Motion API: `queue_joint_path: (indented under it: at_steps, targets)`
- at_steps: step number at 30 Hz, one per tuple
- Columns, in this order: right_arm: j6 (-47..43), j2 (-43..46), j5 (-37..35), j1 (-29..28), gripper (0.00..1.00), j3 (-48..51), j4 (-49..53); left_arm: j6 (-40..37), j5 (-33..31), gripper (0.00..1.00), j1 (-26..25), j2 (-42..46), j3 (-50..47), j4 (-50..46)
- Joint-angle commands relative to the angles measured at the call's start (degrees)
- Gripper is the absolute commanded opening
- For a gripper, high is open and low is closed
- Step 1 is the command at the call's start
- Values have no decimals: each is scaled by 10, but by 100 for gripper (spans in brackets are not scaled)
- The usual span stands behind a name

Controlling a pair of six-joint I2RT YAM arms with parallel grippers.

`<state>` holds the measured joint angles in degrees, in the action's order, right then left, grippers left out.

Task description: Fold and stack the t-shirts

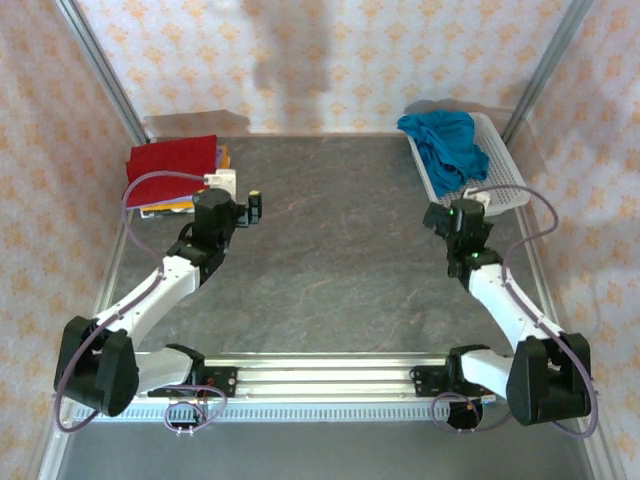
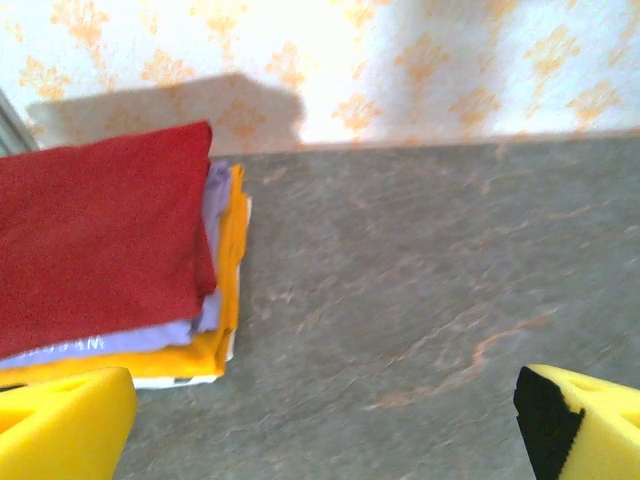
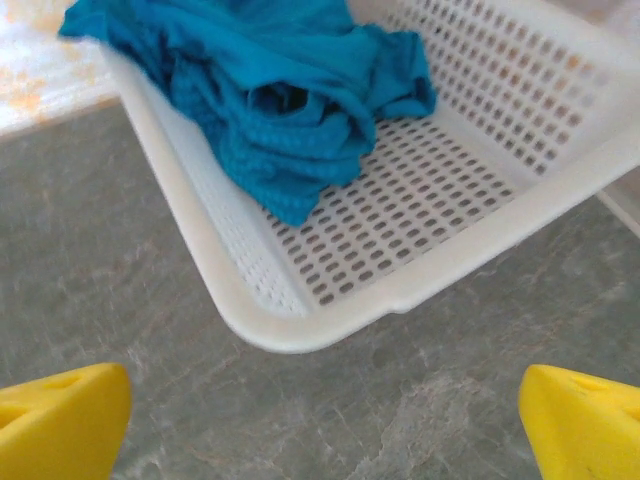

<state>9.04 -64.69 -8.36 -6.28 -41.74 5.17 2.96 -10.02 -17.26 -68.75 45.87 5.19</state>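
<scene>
both wide open and empty: my right gripper [image 3: 320,430] just before the white basket [image 3: 330,325], my left gripper [image 2: 320,425] well apart from it by the folded t-shirts [image 2: 110,250]. the teal t-shirt [image 3: 290,110] lies crumpled inside the basket; i'd clear the rim and pinch a high fold.

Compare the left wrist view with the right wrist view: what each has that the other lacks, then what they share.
Left wrist: a folded red shirt stacked on a purplish shirt and an orange shirt. Right wrist: a crumpled teal shirt in a white basket. Shared: grey table, patterned wall, yellow tips of the open left claw and right claw.
</scene>
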Motion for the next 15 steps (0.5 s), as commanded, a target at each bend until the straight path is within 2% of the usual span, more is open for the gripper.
queue_joint_path:
  at_steps: [1,5,10,15]
  targets:
    - [70,-1,-35,0,99,-93,223,65,0,99,-28,10,48,-111]
    - [53,-97,33,15,99,-250,302,142,65,99,-75,-35,77,-106]
    - [17,-279,116,57,100,-462,377,169,63,99,-156,-115,115,-76]
    - [-9,-462,182,91,85,-670,455,201,83,99,-193,-182,160,-56]
